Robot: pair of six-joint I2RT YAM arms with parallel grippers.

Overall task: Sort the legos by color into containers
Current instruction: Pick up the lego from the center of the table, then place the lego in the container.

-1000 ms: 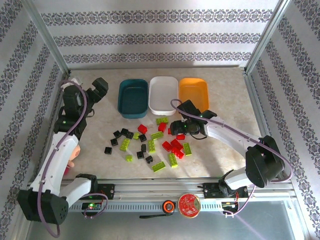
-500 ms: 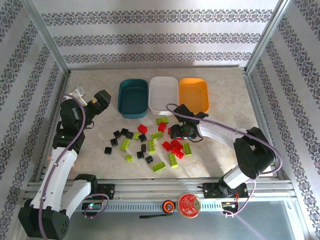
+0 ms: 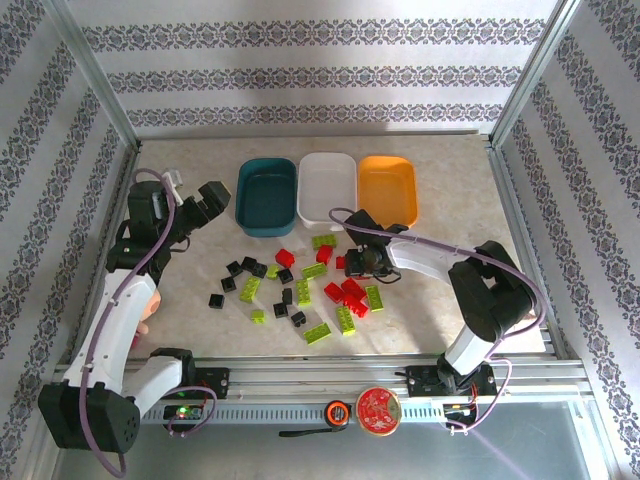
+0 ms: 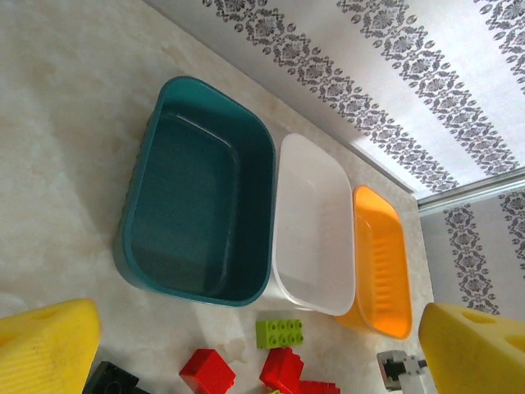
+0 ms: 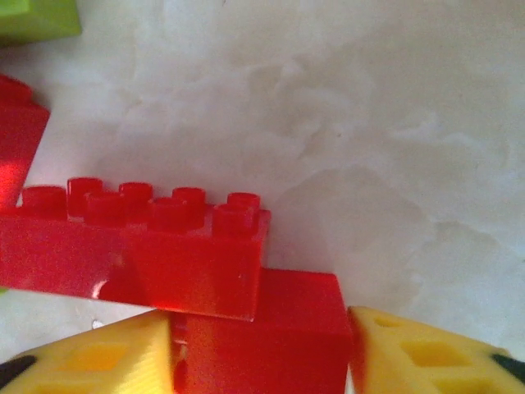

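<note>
On the table near the white tray (image 3: 328, 188), the right gripper (image 3: 352, 262) pinches a red lego (image 5: 275, 324) from both sides, beside the other legos (image 3: 300, 285). Far to the left, the left gripper (image 3: 210, 200) hangs with fingers spread wide, near the teal tray (image 3: 266, 195).

table (image 3: 450, 190): pale marble; walls (image 3: 320, 80): patterned stripes; front rail (image 3: 300, 376): red disc (image 3: 379, 408); left edge: pink doll (image 3: 148, 312)
</note>
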